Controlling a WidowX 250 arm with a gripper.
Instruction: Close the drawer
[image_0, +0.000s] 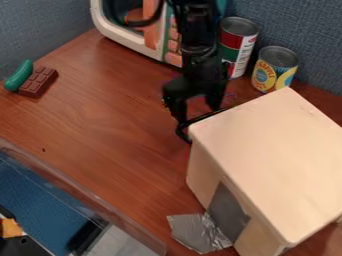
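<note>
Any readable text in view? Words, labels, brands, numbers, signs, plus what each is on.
No text reads for certain.
Red, green and white can: print on the label, too blurred to quote.
Yellow-labelled can: lettering on the label, too blurred to quote.
Toy microwave: any marks on its buttons are too small to tell.

The fixed camera looked down at a slant from above the counter (120, 130), facing its rear edge and corner, at close range.
</note>
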